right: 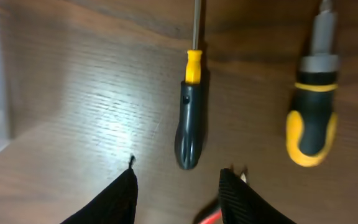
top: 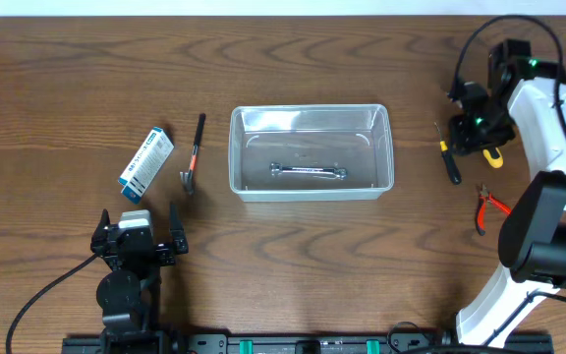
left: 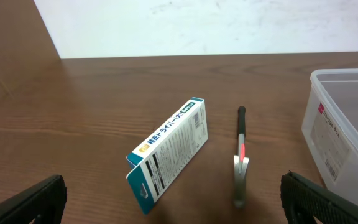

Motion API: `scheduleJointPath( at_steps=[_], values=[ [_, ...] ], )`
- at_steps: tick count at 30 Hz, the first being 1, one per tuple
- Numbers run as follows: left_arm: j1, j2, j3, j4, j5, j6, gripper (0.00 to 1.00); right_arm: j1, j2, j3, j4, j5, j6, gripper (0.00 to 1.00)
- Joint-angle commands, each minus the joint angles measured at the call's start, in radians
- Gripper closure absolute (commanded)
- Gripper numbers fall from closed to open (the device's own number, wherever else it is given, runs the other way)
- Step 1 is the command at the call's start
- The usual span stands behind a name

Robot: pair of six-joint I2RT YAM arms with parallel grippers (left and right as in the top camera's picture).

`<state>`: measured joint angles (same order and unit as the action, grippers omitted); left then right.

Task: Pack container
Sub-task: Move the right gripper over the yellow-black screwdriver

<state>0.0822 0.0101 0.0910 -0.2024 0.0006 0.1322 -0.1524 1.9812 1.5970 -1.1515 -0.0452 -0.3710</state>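
Overhead: left gripper [top: 138, 222] sits at the near-left table edge, fingers spread wide and empty. Beyond it lie a white-and-blue box [top: 145, 163] and, just right, a small hammer [top: 194, 155]. The container [top: 309, 109] stands mid-table, upright, with a wrench [top: 308, 172] flat inside. Right gripper [top: 472, 128] is above the slim screwdriver [top: 449, 162] and stubby screwdriver [top: 495, 155], fingers partly apart with nothing between them. Red pliers [top: 486, 206] lie nearer the robot.
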Motion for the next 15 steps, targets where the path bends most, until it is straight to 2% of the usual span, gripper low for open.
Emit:
scheduleJointPath(
  at_steps=[1, 15],
  values=[
    [-0.004, -0.006, -0.027, -0.009, 0.003, 0.01, 0.02, -0.004, 0.001, -0.062, 0.043, 0.038, -0.011, 0.57],
    [-0.004, -0.006, -0.027, -0.009, 0.003, 0.01, 0.02, 0.003, 0.001, -0.203, 0.243, 0.079, -0.011, 0.57]
  ],
)
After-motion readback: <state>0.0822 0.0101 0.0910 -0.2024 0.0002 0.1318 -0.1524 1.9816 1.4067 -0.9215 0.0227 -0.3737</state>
